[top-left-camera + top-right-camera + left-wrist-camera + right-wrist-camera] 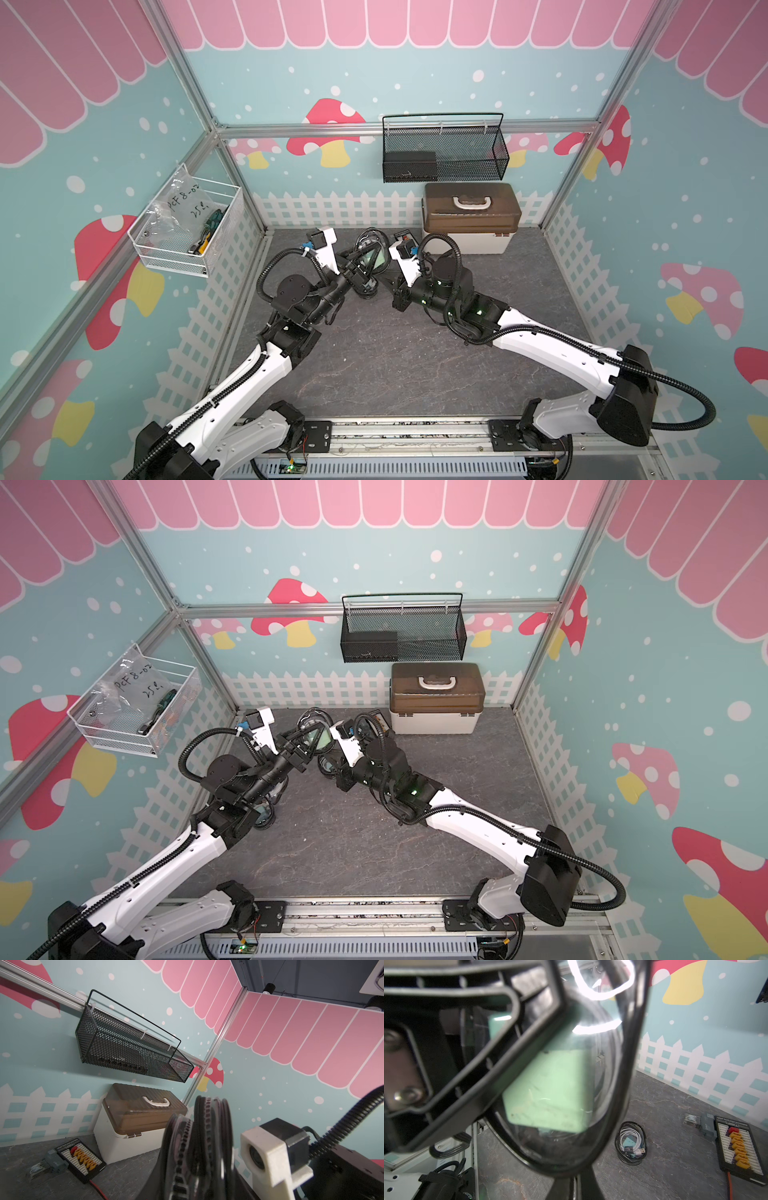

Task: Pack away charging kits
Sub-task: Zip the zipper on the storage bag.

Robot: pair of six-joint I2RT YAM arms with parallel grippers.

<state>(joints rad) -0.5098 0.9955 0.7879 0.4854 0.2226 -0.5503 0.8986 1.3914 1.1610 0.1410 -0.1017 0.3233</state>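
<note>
The left gripper (368, 259) clamps a clear zip pouch (600, 1084); the right gripper (576, 1188) is pressed together at its rim. The right wrist view, unlike the left's, shows the teal adapter (550, 1088) inside and, farther off, a second kit (631, 1145) on the tabletop (664, 1105).

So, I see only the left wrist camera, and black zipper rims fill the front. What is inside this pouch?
Observer: A pale green cube adapter, seen through the clear pouch in the right wrist view.
Operator: Are more kits on the table?
Observer: Yes, a second pouch lies flat there, coiled white cable inside.
Operator: Any container besides the black basket and the closed box?
Observer: A white wire basket hangs on the side wall, in both top views.
</note>
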